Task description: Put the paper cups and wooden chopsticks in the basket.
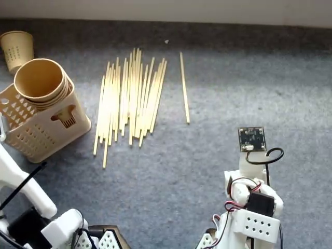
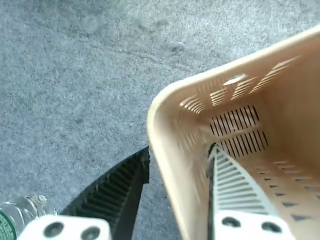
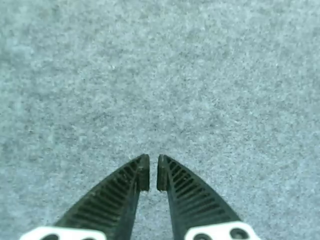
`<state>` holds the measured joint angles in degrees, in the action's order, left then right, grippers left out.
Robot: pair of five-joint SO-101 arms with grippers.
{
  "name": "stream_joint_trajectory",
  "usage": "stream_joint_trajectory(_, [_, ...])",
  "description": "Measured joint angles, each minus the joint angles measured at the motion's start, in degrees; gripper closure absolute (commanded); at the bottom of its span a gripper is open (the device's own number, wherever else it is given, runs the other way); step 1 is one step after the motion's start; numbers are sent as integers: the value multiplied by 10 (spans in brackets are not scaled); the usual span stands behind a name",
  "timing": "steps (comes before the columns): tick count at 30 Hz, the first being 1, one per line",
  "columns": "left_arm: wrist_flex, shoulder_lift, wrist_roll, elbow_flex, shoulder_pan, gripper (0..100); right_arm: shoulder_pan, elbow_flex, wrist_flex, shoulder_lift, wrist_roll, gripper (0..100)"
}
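Right jaws (image 3: 149, 172) are sitting closed and empty, left jaws (image 2: 179, 148) parted astride the basket (image 2: 280, 65) wall; we are favouring opening the right pair wide, then pinching a few chopsticks (image 1: 129, 98) ahead-left of them.

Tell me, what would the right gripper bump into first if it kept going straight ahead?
The right gripper points down at bare grey carpet; nothing else lies in its line, so it would likely meet the carpet first, though how far off is unclear.
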<state>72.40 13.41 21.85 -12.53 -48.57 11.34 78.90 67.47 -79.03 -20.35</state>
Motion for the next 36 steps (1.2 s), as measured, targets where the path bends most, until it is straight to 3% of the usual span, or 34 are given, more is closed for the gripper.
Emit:
stream_joint_trajectory(3, [-13, 3, 0, -47, 27, 828, 0, 0, 0, 0, 0, 949])
stream_joint_trajectory(6, [-14, 3, 0, -70, 47, 993, 0, 0, 0, 0, 0, 949])
stream_joint_trajectory(15, [-15, 4, -3, -76, 100, 996, 0, 0, 0, 0, 0, 949])
stream_joint_trajectory(20, [-8, 4, -41, -52, 117, 996, 0, 0, 0, 0, 0, 949])
stream_joint_trajectory(28, [117, 0, -69, 84, 144, 997, 0, 0, 0, 0, 0, 949])
stream_joint_trajectory(36, [275, -2, -92, 239, 227, 997, 0, 0, 0, 0, 0, 949])
